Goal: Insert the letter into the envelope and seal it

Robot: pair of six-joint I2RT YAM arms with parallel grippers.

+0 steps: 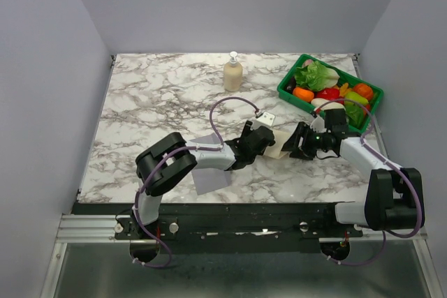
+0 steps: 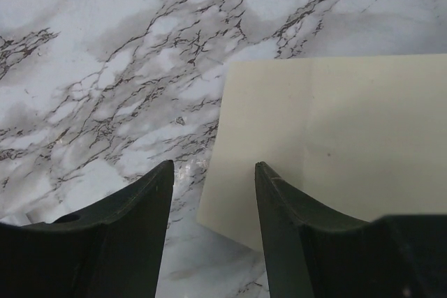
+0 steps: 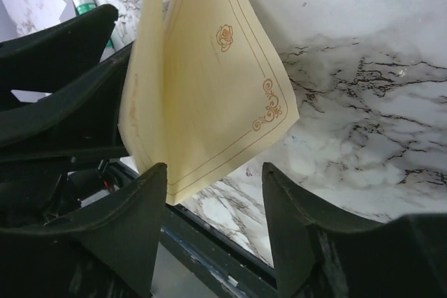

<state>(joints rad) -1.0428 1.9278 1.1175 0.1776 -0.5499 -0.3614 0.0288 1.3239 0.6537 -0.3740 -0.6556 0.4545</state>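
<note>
On my overhead feed, the left arm (image 1: 209, 157) and right arm (image 1: 363, 155) have white links joined by bulky black joint housings. A thin purple cable (image 1: 230, 98) loops off each one. On my wrist feeds, the left gripper (image 2: 213, 167) and right gripper (image 3: 215, 167) have matte dark fingers (image 2: 119, 235), broad at the base and curving to narrow tips.

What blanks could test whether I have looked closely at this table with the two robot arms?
1. The right gripper, at the cream letter, has its jaws ____.
2. The grey envelope lies partly under the arm on the ____ side.
3. The basket holding the vegetables is coloured ____.
4. The pump bottle stands ____ on the table.
Missing words: open; left; green; upright.
</note>
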